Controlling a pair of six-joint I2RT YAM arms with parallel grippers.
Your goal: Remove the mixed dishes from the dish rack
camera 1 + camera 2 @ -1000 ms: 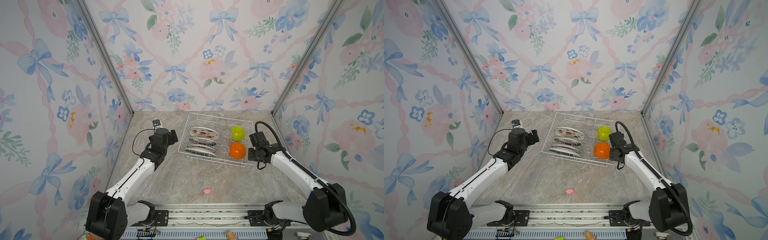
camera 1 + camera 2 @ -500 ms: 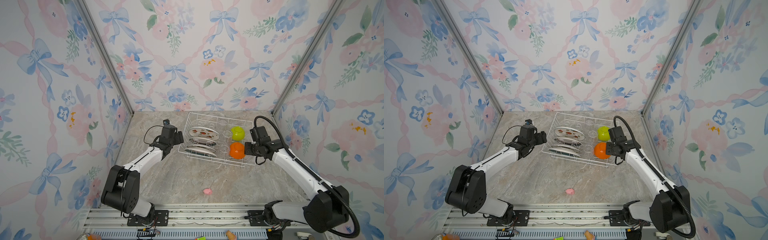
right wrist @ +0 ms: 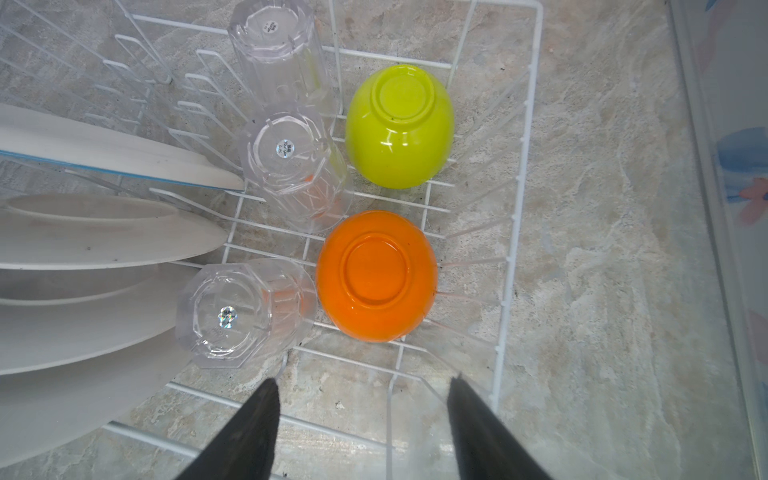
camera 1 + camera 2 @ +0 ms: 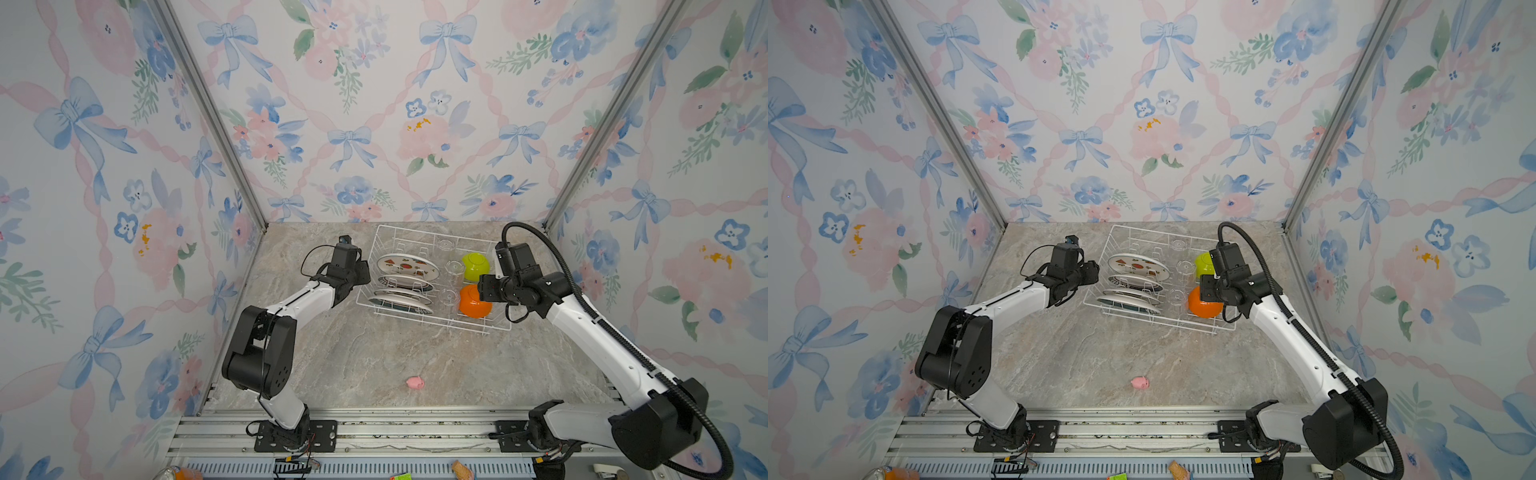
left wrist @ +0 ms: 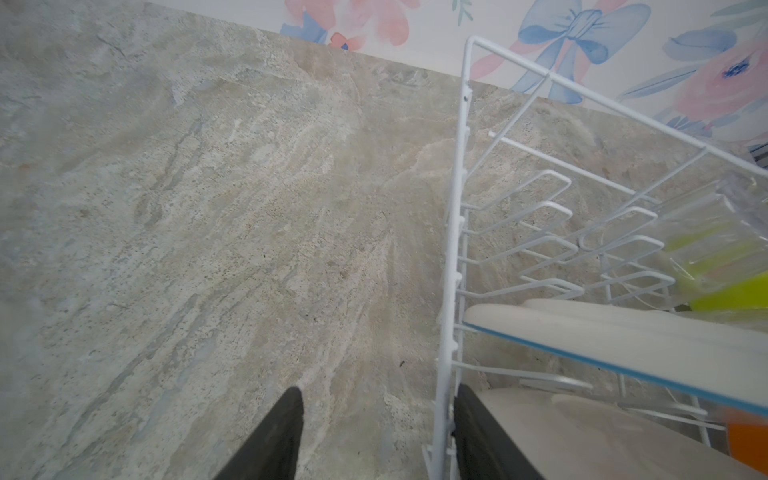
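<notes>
The dish rack [image 4: 417,229] stands at the back of the table in both top views. It holds white plates [image 4: 407,266] on edge, three upturned clear glasses [image 3: 245,311], a lime-green bowl [image 4: 476,266] and an orange bowl [image 4: 473,301], both upside down. My left gripper [image 5: 376,415] is open and straddles the rack's left side wall [image 5: 455,249]; the inner finger lies against the wire beside a plate [image 5: 582,332]. My right gripper [image 3: 363,399] hangs open over the rack's near right corner, just short of the orange bowl [image 3: 376,274], holding nothing.
A small pink toy [image 4: 414,382] lies on the marble table near the front. The right wall stands close behind the rack's right side [image 3: 515,208]. Bare table [image 5: 208,249] stretches left of the rack. Both arm bases sit on the front rail.
My left gripper has moved right up to the rack's side wall and its jaws have narrowed. My right gripper has shifted left over the rack toward the orange bowl, opening slightly.
</notes>
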